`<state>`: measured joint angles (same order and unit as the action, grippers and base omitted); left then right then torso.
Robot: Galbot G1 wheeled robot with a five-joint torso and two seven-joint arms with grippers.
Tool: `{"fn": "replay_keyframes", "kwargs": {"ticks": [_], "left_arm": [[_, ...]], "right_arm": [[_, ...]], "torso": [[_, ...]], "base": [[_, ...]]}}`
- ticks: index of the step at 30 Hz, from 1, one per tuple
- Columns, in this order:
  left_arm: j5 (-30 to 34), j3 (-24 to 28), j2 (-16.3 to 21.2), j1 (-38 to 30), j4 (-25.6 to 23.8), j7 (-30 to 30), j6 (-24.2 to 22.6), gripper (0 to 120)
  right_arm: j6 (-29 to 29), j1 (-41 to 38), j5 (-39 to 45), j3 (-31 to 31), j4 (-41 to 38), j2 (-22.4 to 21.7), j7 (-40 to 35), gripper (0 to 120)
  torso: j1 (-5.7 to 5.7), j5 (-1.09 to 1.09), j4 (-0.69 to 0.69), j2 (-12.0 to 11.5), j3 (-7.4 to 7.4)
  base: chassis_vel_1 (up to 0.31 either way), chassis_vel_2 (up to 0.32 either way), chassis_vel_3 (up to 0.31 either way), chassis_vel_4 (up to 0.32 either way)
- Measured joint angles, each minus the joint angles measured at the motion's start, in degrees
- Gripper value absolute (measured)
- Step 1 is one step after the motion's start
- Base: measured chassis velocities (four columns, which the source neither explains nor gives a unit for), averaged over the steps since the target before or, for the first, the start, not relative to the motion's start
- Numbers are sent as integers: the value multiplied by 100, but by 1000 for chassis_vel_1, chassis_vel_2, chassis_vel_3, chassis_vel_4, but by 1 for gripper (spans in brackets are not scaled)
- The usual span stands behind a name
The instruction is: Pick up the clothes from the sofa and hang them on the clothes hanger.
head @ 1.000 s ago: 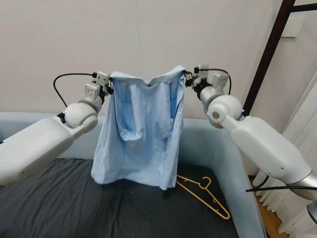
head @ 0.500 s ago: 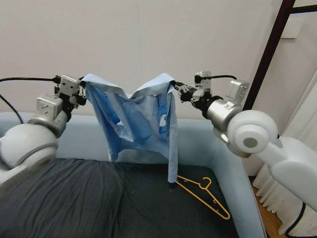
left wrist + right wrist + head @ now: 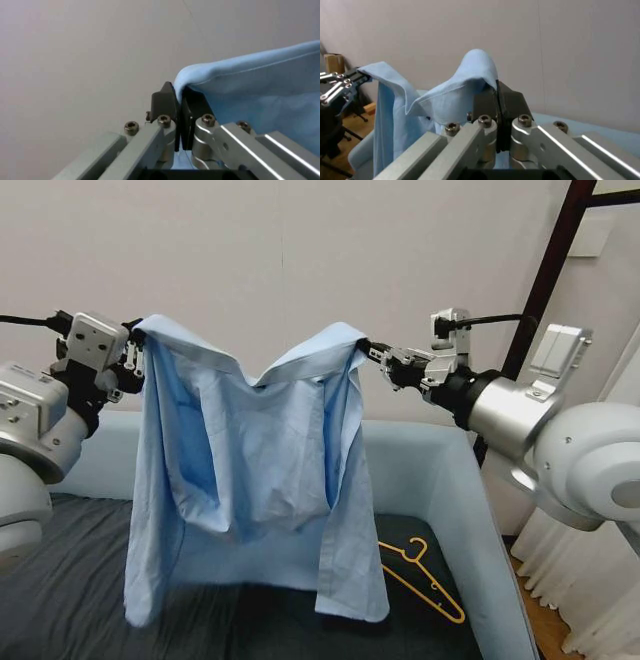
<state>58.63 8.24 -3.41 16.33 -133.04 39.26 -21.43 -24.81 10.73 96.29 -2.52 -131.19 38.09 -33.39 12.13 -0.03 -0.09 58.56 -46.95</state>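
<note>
At 9 o'clock in the head view the left arm (image 3: 35, 430) has its jaws pinched shut on one shoulder of the light blue shirt (image 3: 250, 480). At 3 o'clock the right arm (image 3: 520, 420) has its jaws clamped on the other shoulder. The shirt hangs spread between them in front of the wall, collar sagging in the middle, hem low over the dark seat of the sofa (image 3: 470, 510). A yellow hanger (image 3: 425, 585) lies on that seat at 5 o'clock, just beside the hem. A dark post (image 3: 545, 290) rises at 2 o'clock.
</note>
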Motion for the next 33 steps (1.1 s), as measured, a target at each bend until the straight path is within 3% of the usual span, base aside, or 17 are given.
{"fn": "replay_keyframes", "kwargs": {"ticks": [2,3,8,9,13,19,21,27,33], "left_arm": [[-246,118,-342,236,352,-2,-4,0],[-246,118,-342,236,352,-2,-4,0],[-684,360,-1218,787,1323,1,13,0],[-684,360,-1218,787,1323,1,13,0],[-929,614,-1817,692,1970,-15,34,0],[-1137,1196,-2369,258,2484,-36,49,0],[-1308,1384,-2722,253,2764,-38,88,0],[-1917,1357,-3343,1043,3283,-87,284,0],[-2343,1205,-4005,1915,3973,-268,637,0]], "right_arm": [[12,175,-227,-174,186,146,-23,0],[12,175,-227,-174,186,146,-23,0],[165,613,-1005,-661,847,683,82,0],[165,613,-1005,-661,847,683,82,0],[225,727,-1382,-843,1369,1136,229,0],[231,911,-1632,-848,1725,1263,426,0],[278,1261,-1941,-807,1940,1260,610,0],[436,2004,-2766,-871,2568,1441,1053,0],[604,2333,-3398,-1093,3646,2012,1502,0]], "torso": [[1,-2,1,0,-1],[1,-2,1,0,-1],[2,-3,3,-2,-3],[2,-3,3,-2,-3],[3,-2,4,-2,-2],[2,-1,3,-2,-1],[2,3,1,-2,-1],[2,1,-1,-2,-1],[0,0,8,-2,-1]], "base": [[0,0,0,0],[0,0,0,0],[0,0,0,0],[0,0,0,0],[0,0,0,0],[0,0,0,0],[0,0,0,0],[0,0,0,0],[0,0,0,0]]}}
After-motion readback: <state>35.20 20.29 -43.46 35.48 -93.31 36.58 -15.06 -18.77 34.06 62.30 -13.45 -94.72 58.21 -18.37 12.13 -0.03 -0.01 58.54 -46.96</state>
